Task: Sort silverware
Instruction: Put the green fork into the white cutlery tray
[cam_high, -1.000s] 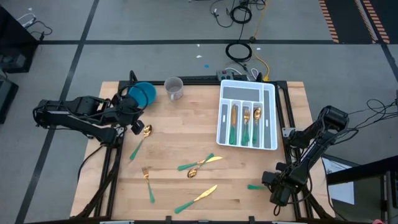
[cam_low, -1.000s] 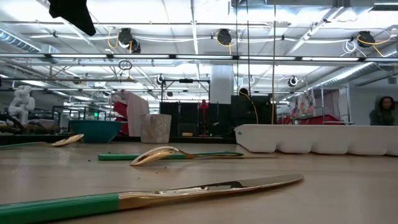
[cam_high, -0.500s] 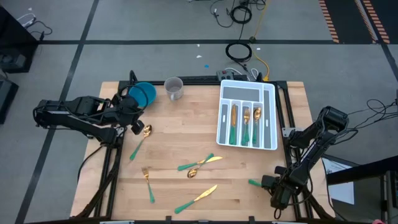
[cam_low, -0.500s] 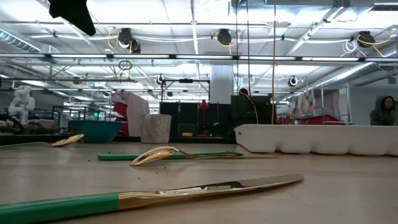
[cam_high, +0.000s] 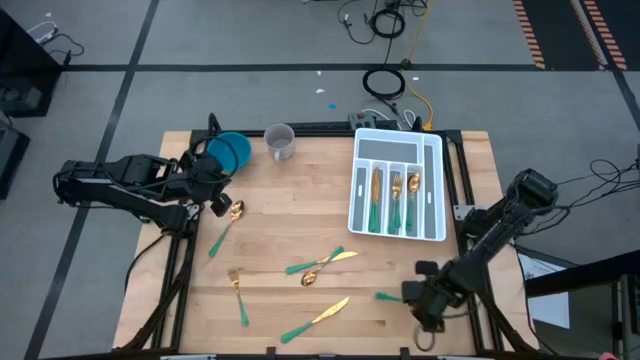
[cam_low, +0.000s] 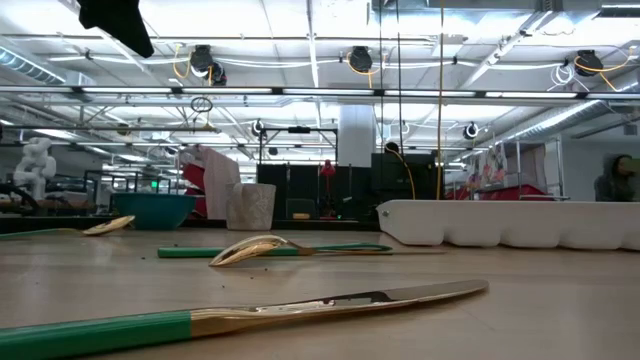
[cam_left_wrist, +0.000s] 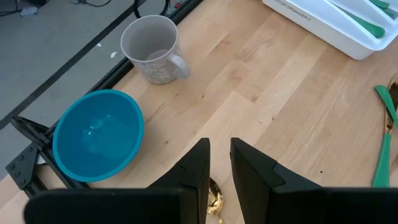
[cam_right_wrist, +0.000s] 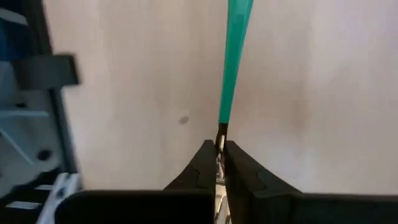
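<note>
Loose cutlery crowds the middle of the wooden table (cam_high: 300, 200): a spoon (cam_high: 226, 224) lies beside the left gripper (cam_high: 222, 199), a fork (cam_high: 238, 294) sits nearer the front edge, a crossed knife and spoon (cam_high: 320, 266) lie at the centre, and another knife (cam_high: 315, 319) rests below them. Three more pieces already lie in the white tray (cam_high: 398, 187) at the back right. A blue bowl (cam_high: 229, 153) and a grey mug (cam_high: 280, 142) stand at the far left corner.

The right gripper (cam_high: 412, 296) hangs over the front right of the table, clamped on the gold end of one piece (cam_right_wrist: 235, 59) — its slim teal handle juts out over bare wood, clear of the rest.

Only the right wrist view shows that pinch, the fingers (cam_right_wrist: 200, 163) nipping thin metal. The left wrist view shows that arm's fingers (cam_left_wrist: 196, 168) nearly together with a narrow gap, holding nothing, above a gold bowl. From table height, only the left gripper can be made out, a dark shape at the top left; the near knife (cam_low: 230, 318) stretches glossy across the foreground, with the tray's scalloped wall (cam_low: 510, 223) behind.
</note>
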